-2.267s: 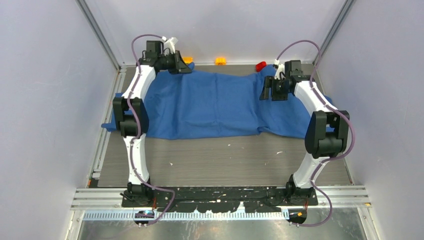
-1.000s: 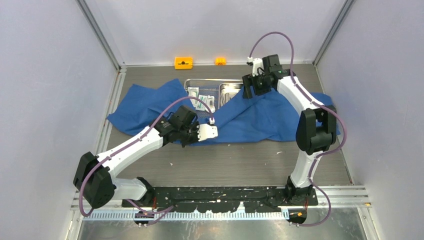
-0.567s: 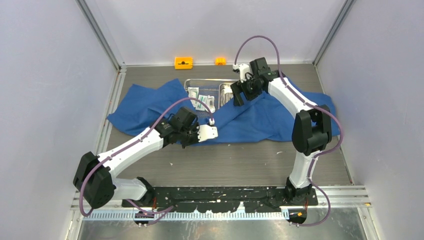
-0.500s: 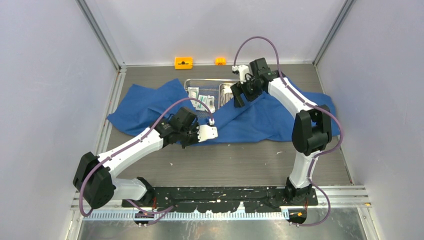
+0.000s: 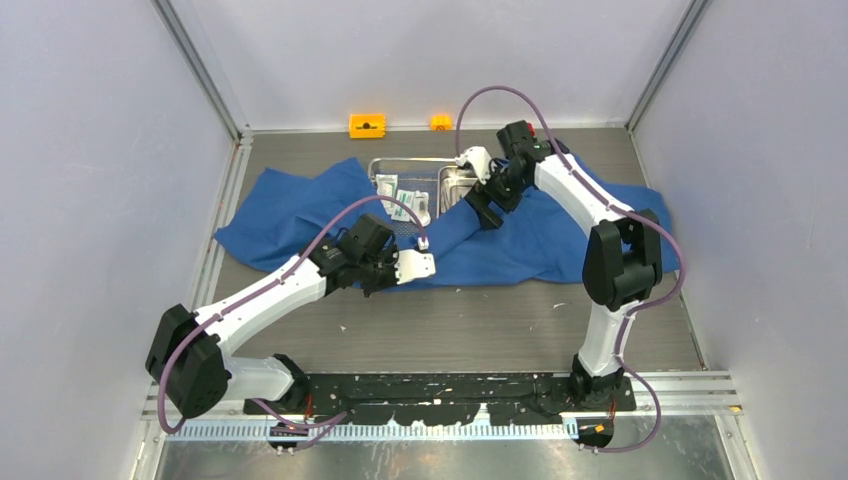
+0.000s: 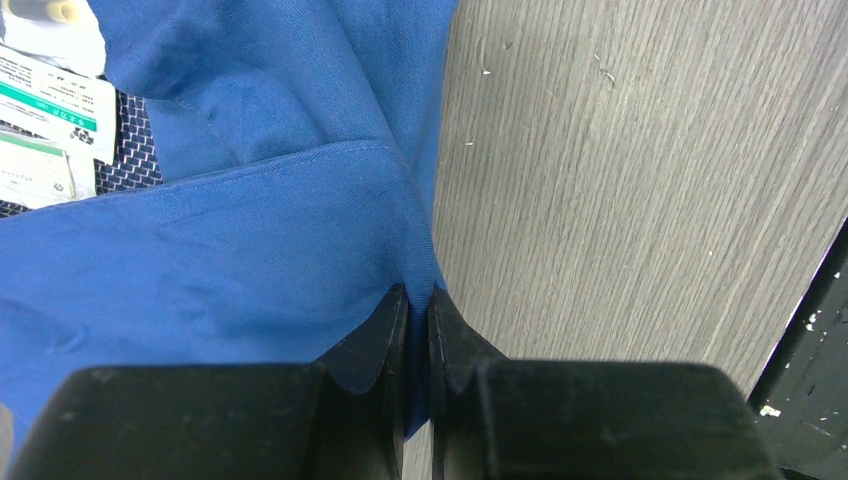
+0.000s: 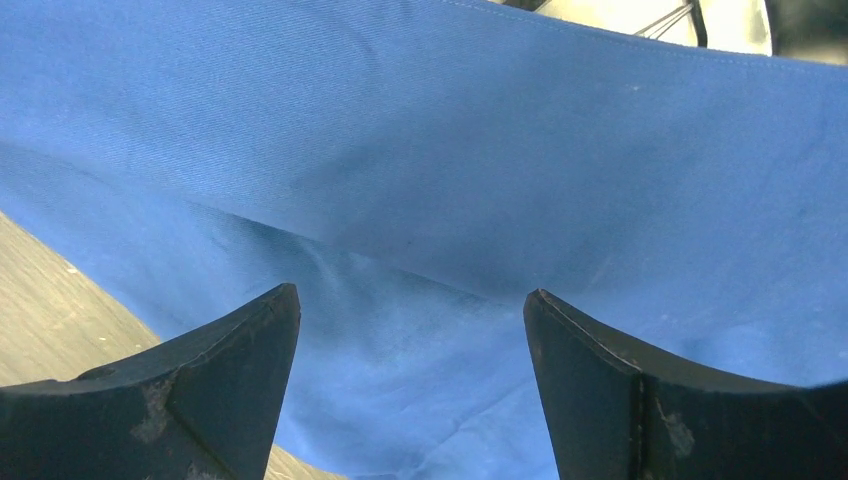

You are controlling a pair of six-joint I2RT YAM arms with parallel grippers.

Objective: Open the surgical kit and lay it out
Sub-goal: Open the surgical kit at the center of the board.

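Observation:
The surgical kit's blue cloth wrap (image 5: 540,235) lies partly opened across the table. At the back, the silver wire-mesh basket (image 5: 425,172) shows with white packets (image 5: 398,192) in it, and a steel tray (image 5: 458,181) sits beside them. My left gripper (image 5: 380,282) is shut on the wrap's near edge (image 6: 400,230), low over the wooden table. In the left wrist view the packets (image 6: 50,100) and the mesh (image 6: 130,165) lie at the upper left. My right gripper (image 7: 410,300) stands open just above a fold of the wrap (image 7: 450,150), next to the tray (image 7: 640,15).
Two orange blocks (image 5: 367,125) (image 5: 441,122) sit against the back wall. Grey walls close in on both sides. Bare wooden table (image 5: 450,325) runs between the wrap and the black base rail (image 5: 440,385).
The wrap, which covered everything at first, has been pulled open, baring the basket. In the last second my right gripper swung left over the wrap and opened wider. The left stayed put.

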